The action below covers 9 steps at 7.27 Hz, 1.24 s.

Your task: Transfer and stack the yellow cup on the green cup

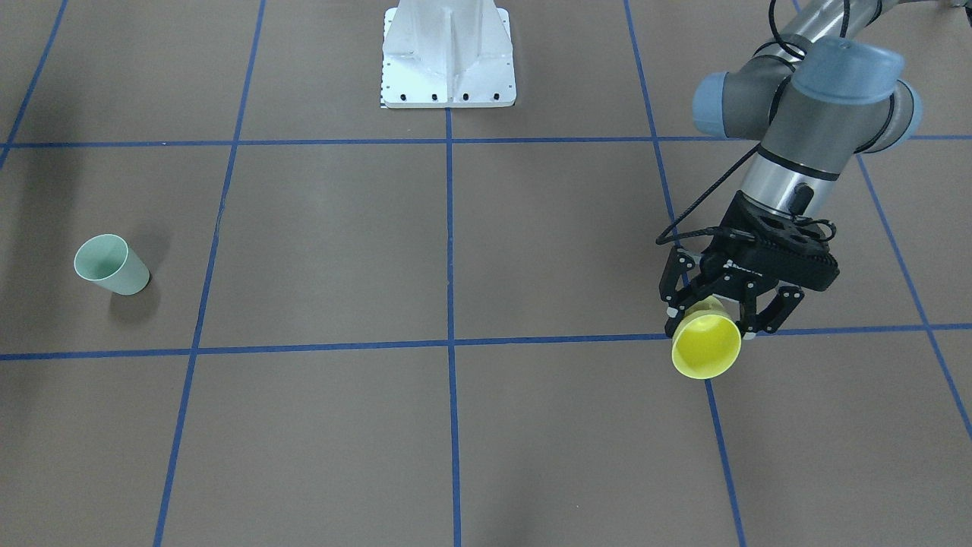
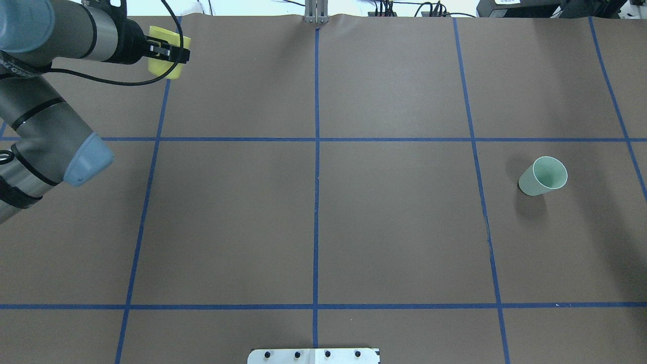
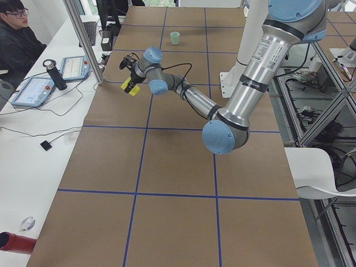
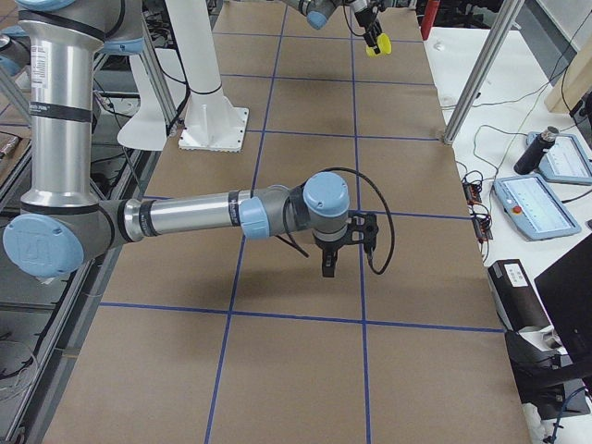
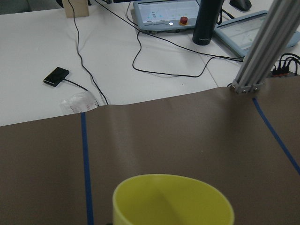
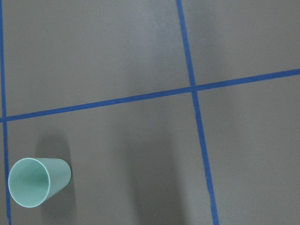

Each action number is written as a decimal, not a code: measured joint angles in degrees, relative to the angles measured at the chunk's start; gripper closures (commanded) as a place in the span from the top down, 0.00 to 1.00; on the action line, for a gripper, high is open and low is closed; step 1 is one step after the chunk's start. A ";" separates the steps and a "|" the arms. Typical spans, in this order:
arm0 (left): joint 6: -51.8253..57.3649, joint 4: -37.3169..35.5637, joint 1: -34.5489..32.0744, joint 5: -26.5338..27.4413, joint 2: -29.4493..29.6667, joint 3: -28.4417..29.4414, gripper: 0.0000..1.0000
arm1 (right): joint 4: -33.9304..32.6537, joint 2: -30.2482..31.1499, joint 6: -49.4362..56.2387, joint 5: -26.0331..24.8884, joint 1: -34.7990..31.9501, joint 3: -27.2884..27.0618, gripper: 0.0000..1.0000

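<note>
The yellow cup (image 1: 706, 348) is held off the table in my left gripper (image 1: 710, 325), whose fingers (image 1: 674, 323) are shut on its sides. It is tilted, mouth toward the operators' side. In the overhead view the yellow cup (image 2: 169, 63) and left gripper (image 2: 169, 50) are at the far left of the table. The cup's rim (image 5: 173, 201) fills the bottom of the left wrist view. The green cup (image 1: 112, 264) (image 2: 543, 176) (image 6: 37, 182) stands upright alone on the robot's right. My right gripper (image 4: 347, 248) hangs above the table; it is open.
The white robot base plate (image 1: 448, 57) sits at the table's near middle edge. An aluminium post (image 5: 267, 47) stands at the far edge beyond the yellow cup. A white bench with tablets, cables and a bottle (image 5: 208, 21) lies behind it. An operator (image 3: 16, 39) sits there.
</note>
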<state>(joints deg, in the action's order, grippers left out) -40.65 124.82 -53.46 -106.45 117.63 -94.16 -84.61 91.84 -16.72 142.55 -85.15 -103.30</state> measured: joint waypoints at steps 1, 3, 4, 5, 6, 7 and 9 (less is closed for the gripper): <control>1.42 1.79 1.38 -1.50 0.48 0.25 0.18 | 0.08 -4.58 -0.81 -0.02 3.24 1.77 0.99; 2.94 7.45 5.08 -2.42 0.77 2.05 0.17 | 0.18 -13.91 -6.28 -0.23 9.36 5.62 0.99; 3.13 11.13 6.75 -2.50 0.79 3.43 0.18 | 0.26 -18.44 -9.24 -0.35 12.98 7.87 0.99; 3.23 14.20 8.00 -3.01 0.88 4.41 0.18 | 0.74 -21.83 -11.20 -0.42 16.40 9.64 0.99; 3.37 16.03 8.89 -4.73 1.15 4.76 0.18 | 2.28 -25.05 -13.20 -0.55 19.67 11.61 0.99; 3.46 16.75 9.26 -6.52 1.65 4.75 0.18 | 4.73 -27.90 -16.77 -1.06 22.49 13.51 0.99; 3.53 17.99 9.92 -8.06 2.43 4.63 0.18 | 12.79 -30.77 -27.70 -2.48 26.72 15.03 0.99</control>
<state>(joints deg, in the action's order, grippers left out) -37.12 142.81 -43.54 -114.50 120.06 -89.53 -71.82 61.07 -44.42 140.07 -58.43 -88.27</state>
